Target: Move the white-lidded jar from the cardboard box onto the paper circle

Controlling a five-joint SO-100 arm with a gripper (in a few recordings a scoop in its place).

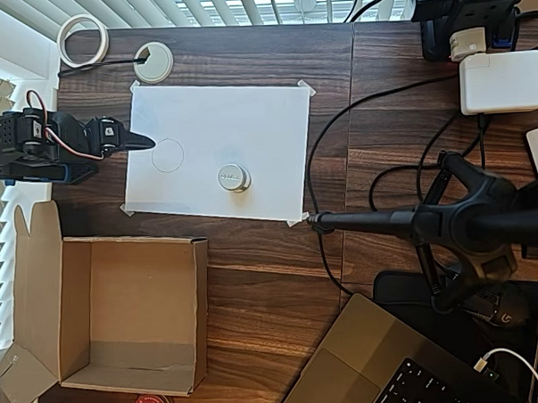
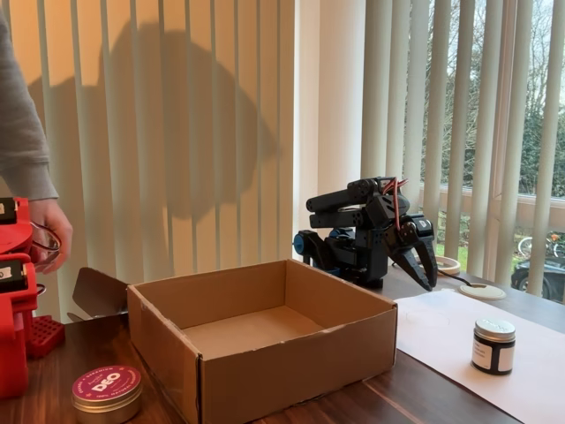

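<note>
We are seeing the white-lidded jar (image 1: pixel 234 177) standing on the paper sheet (image 1: pixel 248 122), out of the cardboard box (image 1: pixel 131 315) and beside the paper circle (image 1: pixel 167 155), while our gripper (image 1: pixel 141 142), seemingly clenched and empty, is holding still at the sheet's edge, well away from it.

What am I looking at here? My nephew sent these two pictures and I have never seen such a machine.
It is a small black robot arm on a wooden desk. One picture looks straight down from above; the other is taken from the side, at desk height. The arm's hand, two pointed fingers, holds nothing and hangs over the edge of a taped-down white paper sheet. On the sheet stands a small white-lidded jar, beside a faint pencilled paper circle, not on it. An empty cardboard box sits nearby, with a red-lidded tin next to it.
</note>
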